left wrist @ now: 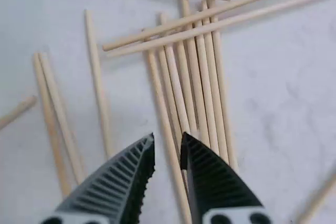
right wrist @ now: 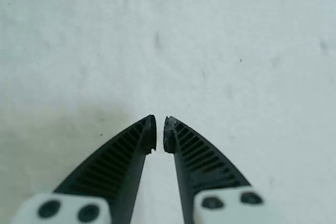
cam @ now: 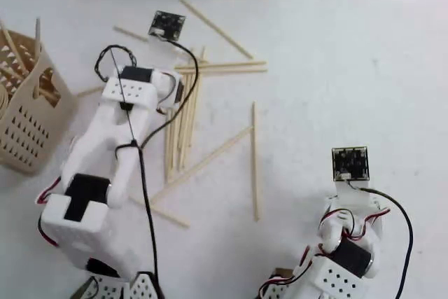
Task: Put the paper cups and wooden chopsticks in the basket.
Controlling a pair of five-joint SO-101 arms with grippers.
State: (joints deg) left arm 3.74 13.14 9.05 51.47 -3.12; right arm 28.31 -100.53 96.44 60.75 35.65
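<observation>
Currently, left gripper (left wrist: pixel 168 145): jaws slightly parted, just above bundled chopsticks (left wrist: pixel 194 93)
Chopsticks: scattered on the table (cam: pixel 336 54)
Basket (cam: pixel 31 124): beside the left arm, holding several sticks
Right gripper (right wrist: pixel 160 129): clenched, empty, over table

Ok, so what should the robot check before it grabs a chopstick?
1. Left jaws over a stick: ok, they hang above the bundle of wooden chopsticks.
2. Left jaws parted: ok, a narrow gap with nothing gripped.
3. Right jaws out of the way: ok, shut over bare table.
4. Basket close by: ok, it stands beside the left arm, with chopsticks already inside.
5. Paper cups located: cannot tell.
</observation>
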